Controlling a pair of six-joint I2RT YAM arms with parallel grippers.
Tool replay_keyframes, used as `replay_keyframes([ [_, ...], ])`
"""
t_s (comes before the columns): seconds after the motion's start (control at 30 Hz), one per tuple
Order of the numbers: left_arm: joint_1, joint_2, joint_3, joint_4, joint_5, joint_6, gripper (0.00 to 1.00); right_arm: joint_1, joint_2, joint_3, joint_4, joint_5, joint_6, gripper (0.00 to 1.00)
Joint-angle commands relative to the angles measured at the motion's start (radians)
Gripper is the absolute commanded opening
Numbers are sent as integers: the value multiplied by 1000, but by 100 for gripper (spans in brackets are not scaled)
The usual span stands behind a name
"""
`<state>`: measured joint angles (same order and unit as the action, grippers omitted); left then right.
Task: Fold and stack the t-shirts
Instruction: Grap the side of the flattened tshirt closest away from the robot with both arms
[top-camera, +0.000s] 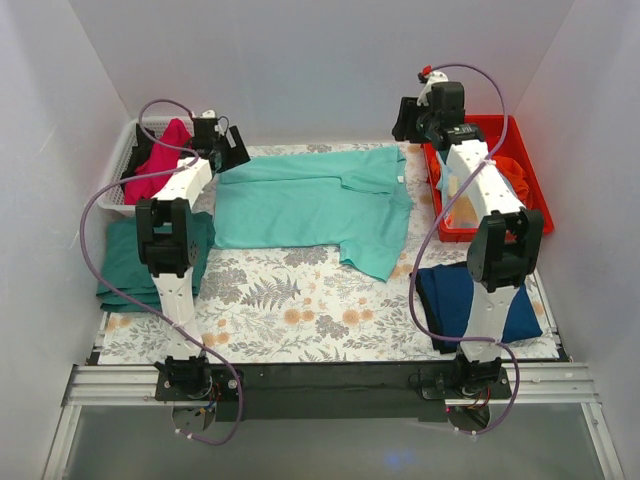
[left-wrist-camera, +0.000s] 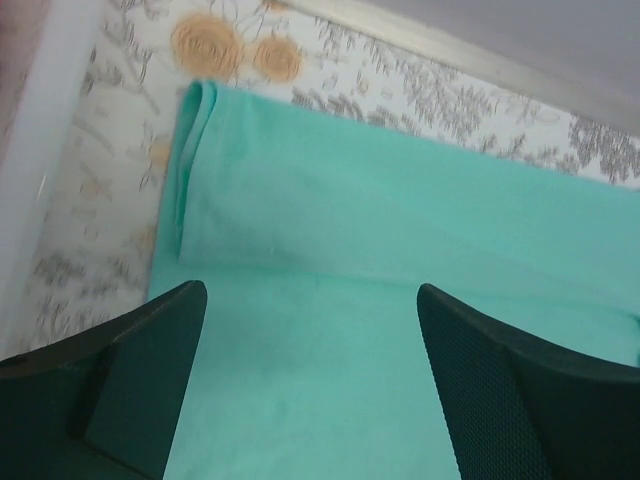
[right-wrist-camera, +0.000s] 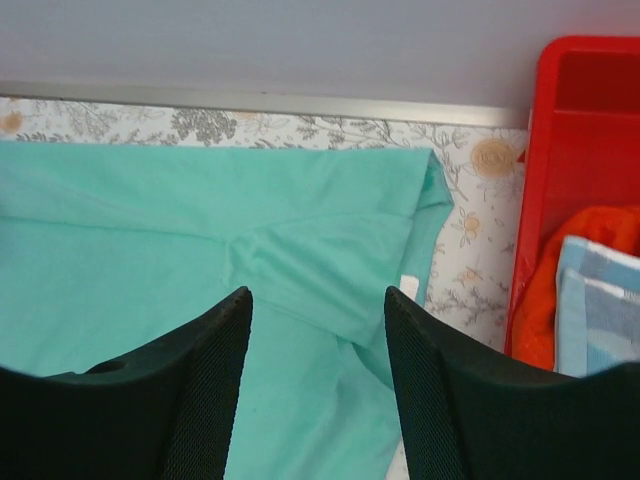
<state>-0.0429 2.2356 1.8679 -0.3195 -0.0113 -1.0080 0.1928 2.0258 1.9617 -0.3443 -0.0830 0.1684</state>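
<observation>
Two pincers stand with jaws wide apart, and neither holds anything. The left pincer (left-wrist-camera: 310, 300) is over the far left corner of the mint t-shirt (top-camera: 310, 205), where the shirt's left edge is doubled over into a narrow fold. The right pincer (right-wrist-camera: 317, 300) is over the same shirt's far right corner, above a turned-in sleeve with a small white tag at its edge. The mint t-shirt lies spread across the far half of the tabletop on the floral cover (top-camera: 300, 310), its near right part hanging toward the middle in a loose flap.

A red bin (top-camera: 530, 170) just right of that corner holds an orange cloth (right-wrist-camera: 560, 270) and a striped cloth (right-wrist-camera: 600, 310). A white basket (top-camera: 125, 150) at the far left holds a magenta t-shirt (top-camera: 165, 150). A dark green t-shirt (top-camera: 125, 265) lies folded near left, and a navy t-shirt (top-camera: 445, 300) lies folded near right.
</observation>
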Motion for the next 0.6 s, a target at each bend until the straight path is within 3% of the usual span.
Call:
replay_keyframes([
  [0.0, 0, -203, -182, -75, -18, -10, 84, 22, -82, -206, -71, 58, -9, 61],
  [0.3, -6, -437, -527, -216, -95, -155, 55, 141, -226, -466, -122, 123, 20, 58],
  [0.57, -8, -574, -702, -239, -142, -250, 49, 168, -223, -558, -122, 91, 71, 55],
])
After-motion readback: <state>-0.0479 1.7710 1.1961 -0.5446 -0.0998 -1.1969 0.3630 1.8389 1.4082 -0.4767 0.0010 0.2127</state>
